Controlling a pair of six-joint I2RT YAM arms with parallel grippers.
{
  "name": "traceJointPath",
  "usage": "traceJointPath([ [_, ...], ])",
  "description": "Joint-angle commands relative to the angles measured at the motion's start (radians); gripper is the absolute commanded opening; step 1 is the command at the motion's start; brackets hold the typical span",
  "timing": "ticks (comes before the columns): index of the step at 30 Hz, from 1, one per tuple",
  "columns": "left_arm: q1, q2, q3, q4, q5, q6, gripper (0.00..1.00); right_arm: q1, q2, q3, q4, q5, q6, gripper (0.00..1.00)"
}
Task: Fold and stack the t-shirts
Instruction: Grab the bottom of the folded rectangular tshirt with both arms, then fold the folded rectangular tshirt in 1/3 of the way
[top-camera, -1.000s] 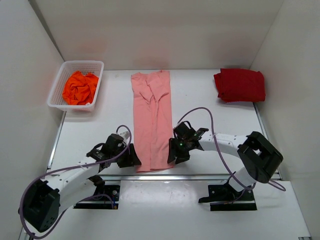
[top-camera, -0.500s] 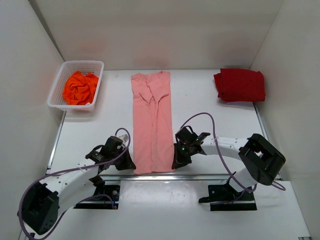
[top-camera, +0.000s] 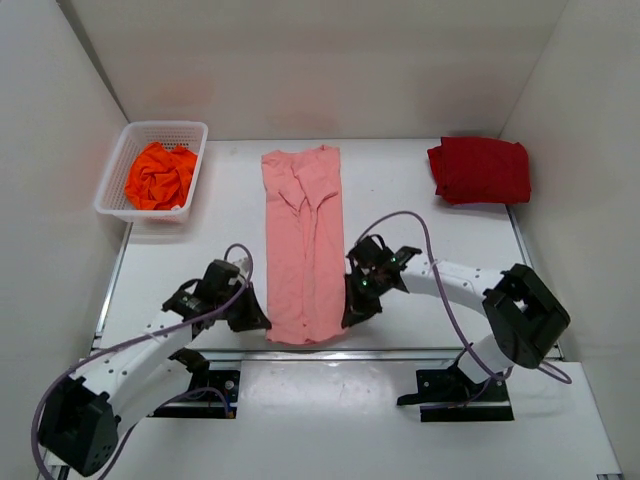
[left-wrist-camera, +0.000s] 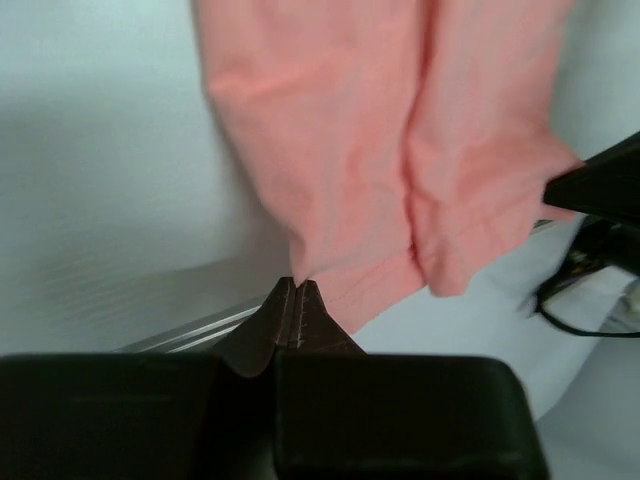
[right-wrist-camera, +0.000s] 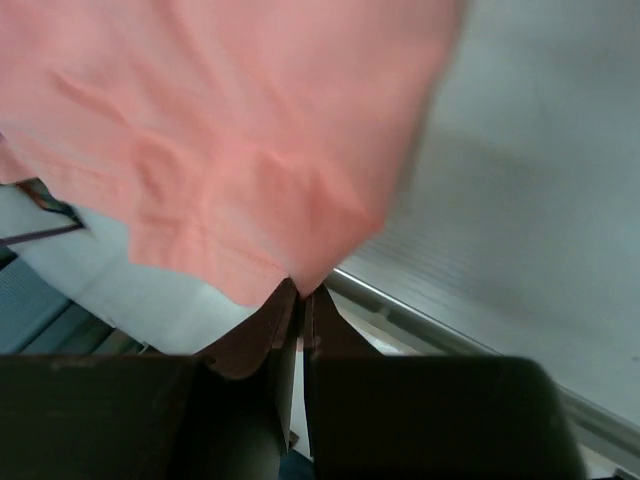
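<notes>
Centre frame on the counter (top-camera: 400, 200), the salmon-pink t-shirt (top-camera: 303, 250) is a narrow strip, long axis top to bottom, collar end uppermost. Overhead, its bottom corners show just below the tool tips; wrist views show left tool (left-wrist-camera: 297, 290) and right tool (right-wrist-camera: 300, 295) each clamped shut on one.

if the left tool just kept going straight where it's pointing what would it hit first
The salmon-pink t-shirt: the left tool is shut on its near corner, so going on would likely push straight into that cloth. Beyond it, depth is unclear.
</notes>
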Motion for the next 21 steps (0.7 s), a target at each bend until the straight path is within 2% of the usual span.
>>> traceJointPath([
  [1, 0.086, 0.078, 0.168, 0.001, 0.022, 0.049, 0.00, -0.071, 0.060, 0.185, -0.114, -0.023, -0.133, 0.00],
  [7, 0.283, 0.352, 0.409, 0.053, 0.048, 0.164, 0.00, -0.230, 0.241, 0.514, -0.263, -0.052, -0.266, 0.00],
  [10, 0.298, 0.524, 0.545, 0.081, 0.040, 0.188, 0.00, -0.302, 0.317, 0.628, -0.292, -0.063, -0.306, 0.00],
  [15, 0.322, 0.787, 0.716, 0.189, 0.029, 0.185, 0.00, -0.393, 0.574, 0.948, -0.322, -0.087, -0.384, 0.00],
  [16, 0.323, 0.838, 0.740, 0.200, 0.014, 0.173, 0.08, -0.401, 0.643, 1.049, -0.337, -0.084, -0.387, 0.00],
  [17, 0.342, 0.880, 0.751, 0.243, 0.026, 0.161, 0.30, -0.419, 0.706, 1.155, -0.367, -0.075, -0.393, 0.05],
  [18, 0.361, 0.902, 0.772, 0.280, 0.031, 0.144, 0.34, -0.427, 0.737, 1.206, -0.375, -0.078, -0.398, 0.16],
  [20, 0.384, 0.942, 0.797, 0.327, 0.026, 0.094, 0.34, -0.439, 0.803, 1.341, -0.410, -0.067, -0.405, 0.28],
  [21, 0.401, 0.940, 0.793, 0.373, 0.026, 0.078, 0.39, -0.436, 0.830, 1.413, -0.415, -0.038, -0.404, 0.35],
])
